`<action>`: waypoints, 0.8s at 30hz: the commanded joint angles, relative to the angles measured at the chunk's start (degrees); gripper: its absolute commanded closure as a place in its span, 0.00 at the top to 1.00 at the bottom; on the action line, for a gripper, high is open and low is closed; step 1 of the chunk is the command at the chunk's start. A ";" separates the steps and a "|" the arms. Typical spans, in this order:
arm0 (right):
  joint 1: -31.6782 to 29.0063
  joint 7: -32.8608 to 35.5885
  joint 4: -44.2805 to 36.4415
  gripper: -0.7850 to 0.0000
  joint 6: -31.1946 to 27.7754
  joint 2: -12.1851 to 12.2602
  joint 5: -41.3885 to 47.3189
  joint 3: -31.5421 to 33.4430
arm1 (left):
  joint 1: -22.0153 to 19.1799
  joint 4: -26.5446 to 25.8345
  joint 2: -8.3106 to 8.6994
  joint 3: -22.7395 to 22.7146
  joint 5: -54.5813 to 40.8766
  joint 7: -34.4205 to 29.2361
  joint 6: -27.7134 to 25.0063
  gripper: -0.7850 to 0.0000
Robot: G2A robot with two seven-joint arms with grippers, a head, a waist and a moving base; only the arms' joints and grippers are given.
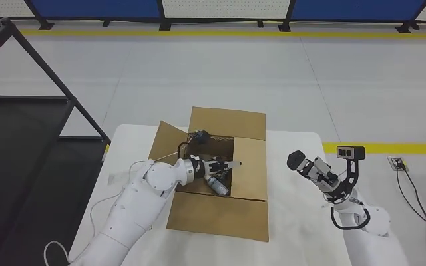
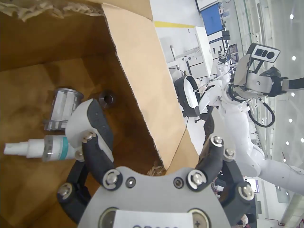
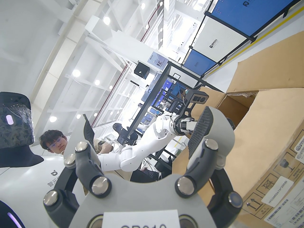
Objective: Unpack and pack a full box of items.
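Unpacking, apparently: left gripper (image 2: 152, 117), fingers apart, empty, over cardboard box (image 1: 219, 219) beside spray bottle (image 2: 35, 149) at its 5 o'clock; next needs lowering and closing; right gripper (image 3: 147, 117) spread at 3 o'clock

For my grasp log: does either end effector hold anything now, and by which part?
Nothing is held. Both are open: the left end effector over the box, the right end effector beside it.

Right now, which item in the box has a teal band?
The white-nozzled spray bottle; the clear canister and small dark cup carry none.
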 commanded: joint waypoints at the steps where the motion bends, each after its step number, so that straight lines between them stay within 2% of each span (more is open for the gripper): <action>1: 0.02 -0.04 0.03 1.00 -0.16 0.10 -0.06 -0.11 | -0.74 1.59 -0.68 1.10 -0.83 0.26 -1.20 1.00; 8: 0.30 -0.76 0.84 1.00 -0.05 0.45 0.14 -0.36 | -2.47 5.28 -2.57 3.54 -2.28 2.18 -6.86 1.00; 20: 0.40 -0.80 0.88 1.00 0.17 0.54 -0.03 -0.47 | -2.60 5.45 -2.61 3.62 -1.98 2.36 -6.85 1.00; 24: -0.17 -2.31 -0.61 1.00 1.29 0.54 -0.68 -0.91 | -0.89 3.26 -2.41 2.80 -1.94 4.23 -6.22 1.00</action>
